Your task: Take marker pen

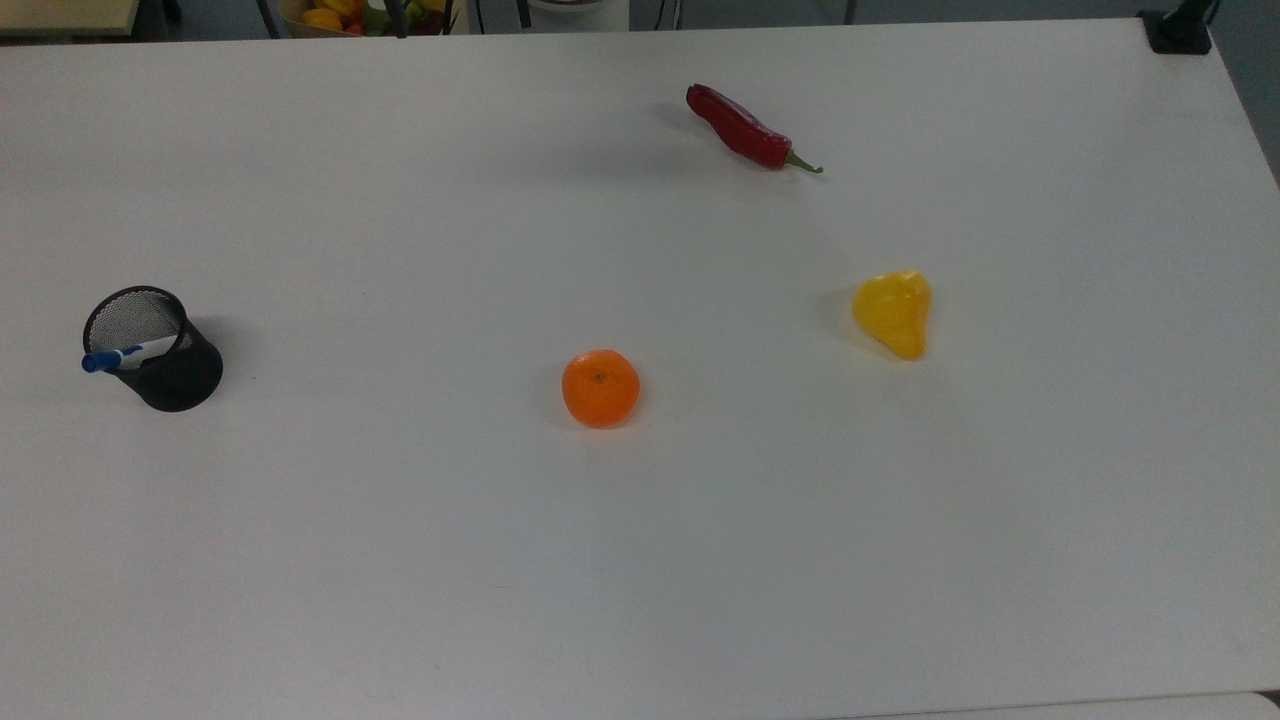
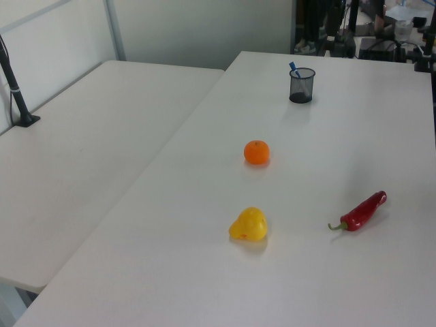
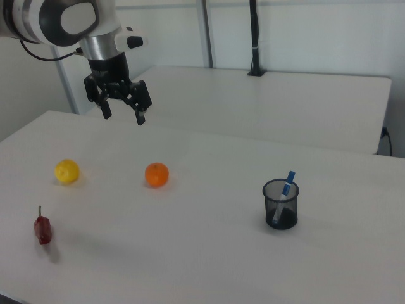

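The marker pen (image 1: pixel 130 354) stands tilted in a black mesh cup (image 1: pixel 165 365) near the top view's left edge of the white bench (image 1: pixel 640 560), its blue cap poking over the rim. In the right view the end effector (image 3: pixel 122 118) hangs in the air with its fingers spread wide and nothing held, above the bench and well apart from the cup. An orange (image 1: pixel 600 388), a yellow pear-shaped fruit (image 1: pixel 893 312) and a red chilli (image 1: pixel 745 130) lie apart on the bench. The top view catches a basket of fruit (image 1: pixel 350 15) past the far edge.
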